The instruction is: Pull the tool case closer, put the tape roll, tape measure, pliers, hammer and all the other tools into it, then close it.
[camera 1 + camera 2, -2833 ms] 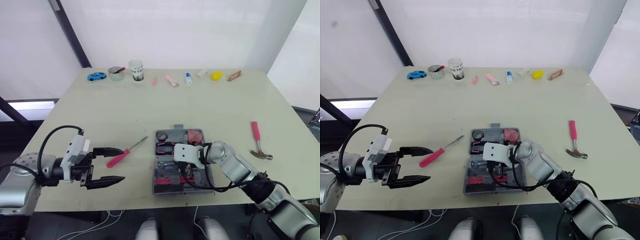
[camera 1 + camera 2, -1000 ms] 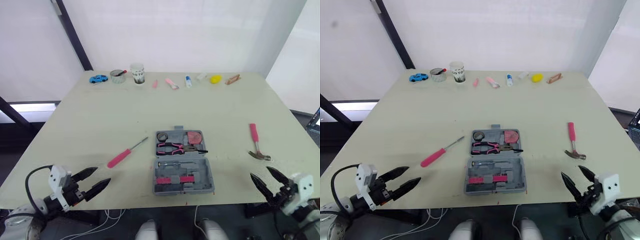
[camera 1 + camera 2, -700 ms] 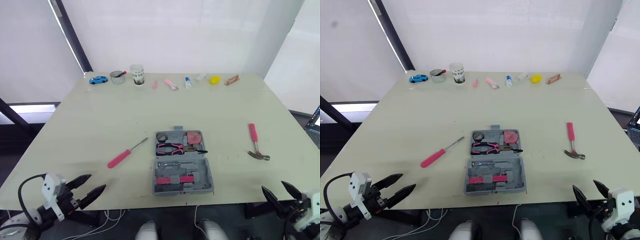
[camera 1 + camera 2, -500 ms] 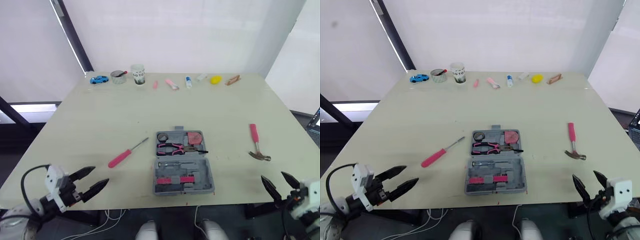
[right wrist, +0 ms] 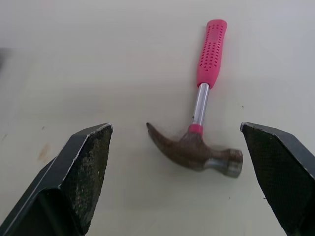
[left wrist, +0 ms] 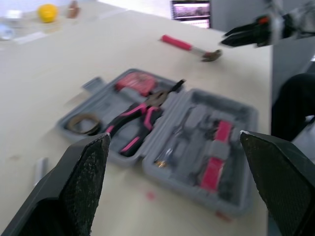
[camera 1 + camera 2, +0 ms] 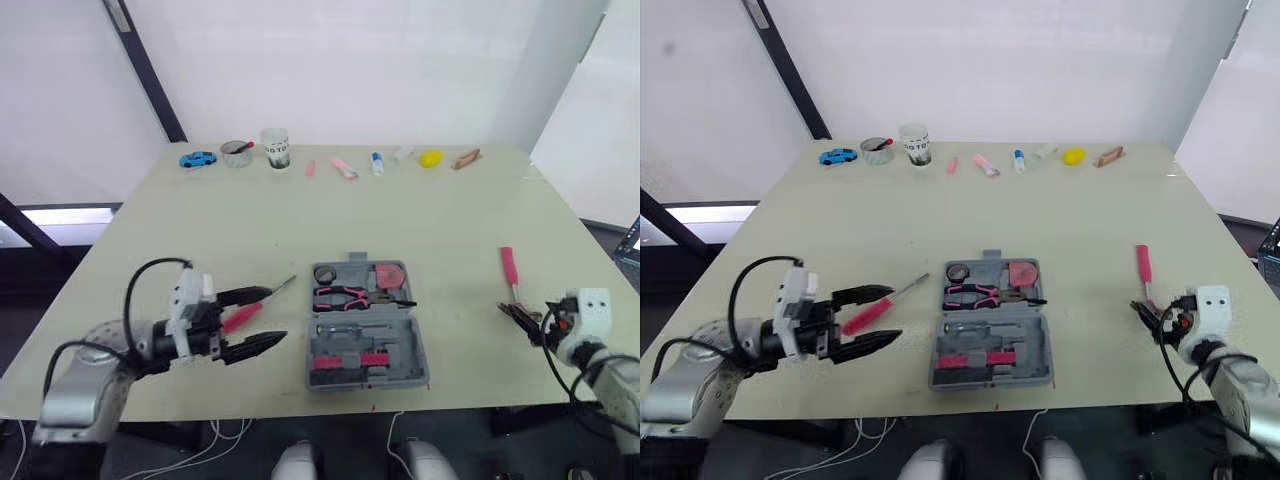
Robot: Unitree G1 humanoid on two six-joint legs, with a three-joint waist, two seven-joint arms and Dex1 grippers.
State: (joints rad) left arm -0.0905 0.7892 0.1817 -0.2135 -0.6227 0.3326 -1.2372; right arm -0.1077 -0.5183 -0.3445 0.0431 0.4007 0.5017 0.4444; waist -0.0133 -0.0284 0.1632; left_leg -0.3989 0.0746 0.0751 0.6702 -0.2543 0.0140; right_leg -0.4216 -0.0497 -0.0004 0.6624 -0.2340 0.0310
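Case (image 7: 365, 325) lies open on the bench (image 7: 200, 220), close to the near edge. The pull-closer step looks done.

Packed so far, all in the case's far half:
- tape roll (image 7: 323, 273), at the corner nearest the left fingers' side
- pliers (image 7: 350, 295), laid across the middle
- tape measure (image 7: 390, 275), at the corner toward the right fingers' side

The near half holds small pink and metal pieces, too small to name.

Left out on the bench:
- screwdriver (image 7: 245, 312)
- hammer (image 5: 204, 108)

Left fingers (image 6: 81, 187) are spread wide and hold nothing. The case sits straight ahead of their tips, a little apart. From the head views the screwdriver's pink handle lines up between the two fingers. It lies under them, not between them.

Right fingers (image 5: 81, 172) are also spread and empty. The hammer head lies just ahead of them, centred in the gap and not touched. Its pink handle points away from the tips.

A row of small items (image 7: 340, 165) sits at the far edge, well beyond both pairs of fingers. They do not look like kit tools, though they are too small to be sure.

Estimate: a bit over half done. Hammer and screwdriver have yet to go in, then the lid must be shut. Only the right fingers appear placed for a pickup, that of the hammer.
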